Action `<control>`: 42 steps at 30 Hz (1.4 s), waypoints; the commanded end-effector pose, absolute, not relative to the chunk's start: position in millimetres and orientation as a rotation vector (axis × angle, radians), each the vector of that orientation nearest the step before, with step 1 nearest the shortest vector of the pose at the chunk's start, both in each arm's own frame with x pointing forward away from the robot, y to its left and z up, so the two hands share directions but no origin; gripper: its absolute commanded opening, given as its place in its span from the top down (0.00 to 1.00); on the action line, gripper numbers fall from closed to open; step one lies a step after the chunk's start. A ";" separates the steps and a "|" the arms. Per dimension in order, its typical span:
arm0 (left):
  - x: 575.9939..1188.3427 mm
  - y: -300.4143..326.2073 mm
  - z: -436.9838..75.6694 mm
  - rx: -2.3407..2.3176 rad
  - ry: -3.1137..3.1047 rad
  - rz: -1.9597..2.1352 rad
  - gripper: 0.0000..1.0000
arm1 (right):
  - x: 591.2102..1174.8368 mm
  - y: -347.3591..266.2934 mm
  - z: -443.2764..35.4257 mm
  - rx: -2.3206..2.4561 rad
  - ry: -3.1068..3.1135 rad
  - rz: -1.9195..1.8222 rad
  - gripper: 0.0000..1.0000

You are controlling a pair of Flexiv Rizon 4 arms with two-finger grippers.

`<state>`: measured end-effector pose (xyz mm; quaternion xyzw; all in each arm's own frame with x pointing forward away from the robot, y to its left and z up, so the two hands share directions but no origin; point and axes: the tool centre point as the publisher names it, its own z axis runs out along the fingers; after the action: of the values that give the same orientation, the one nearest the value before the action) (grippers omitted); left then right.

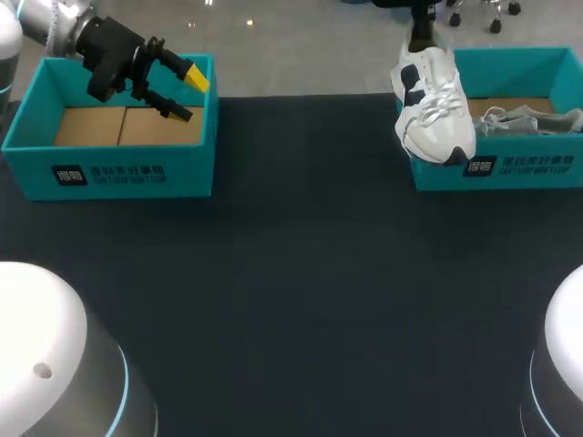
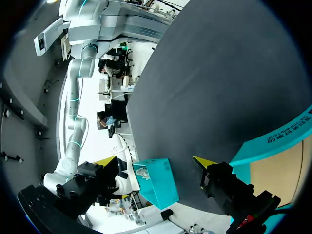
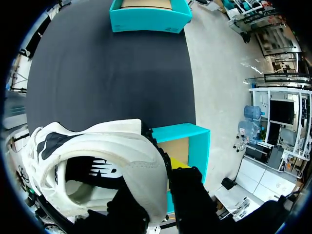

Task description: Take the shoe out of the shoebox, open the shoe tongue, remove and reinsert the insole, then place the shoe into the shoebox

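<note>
Shoe (image 1: 435, 105) hangs over right shoebox (image 1: 528, 169), clamped in right gripper (image 3: 162, 181). Left gripper (image 1: 187, 94) hovers above left shoebox (image 1: 118, 171), jaws wide.

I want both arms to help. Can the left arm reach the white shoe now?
Probably not yet. The left gripper hangs open over the left box, while the white shoe is across the table, held by the right gripper above the right box.
</note>
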<state>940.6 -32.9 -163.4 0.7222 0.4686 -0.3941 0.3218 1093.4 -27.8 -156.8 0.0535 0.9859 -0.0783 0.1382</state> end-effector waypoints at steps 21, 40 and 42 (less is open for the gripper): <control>941.1 -32.4 -163.2 1.900 1.230 -1.034 0.00 | 1148.5 -142.1 -161.3 0.118 2.802 -0.363 1.00; 941.1 -32.4 -163.2 1.900 1.230 -1.034 0.00 | 1198.7 -238.6 -173.7 0.481 2.803 -0.476 1.00; 941.1 -32.4 -163.2 1.900 1.230 -1.034 0.00 | 1197.5 -243.7 -173.7 0.518 2.800 -0.464 1.00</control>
<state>940.6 -32.8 -163.4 0.7222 0.4686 -0.3941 0.3218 1191.3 -240.3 -175.4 0.1711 0.9611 -0.1640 0.1420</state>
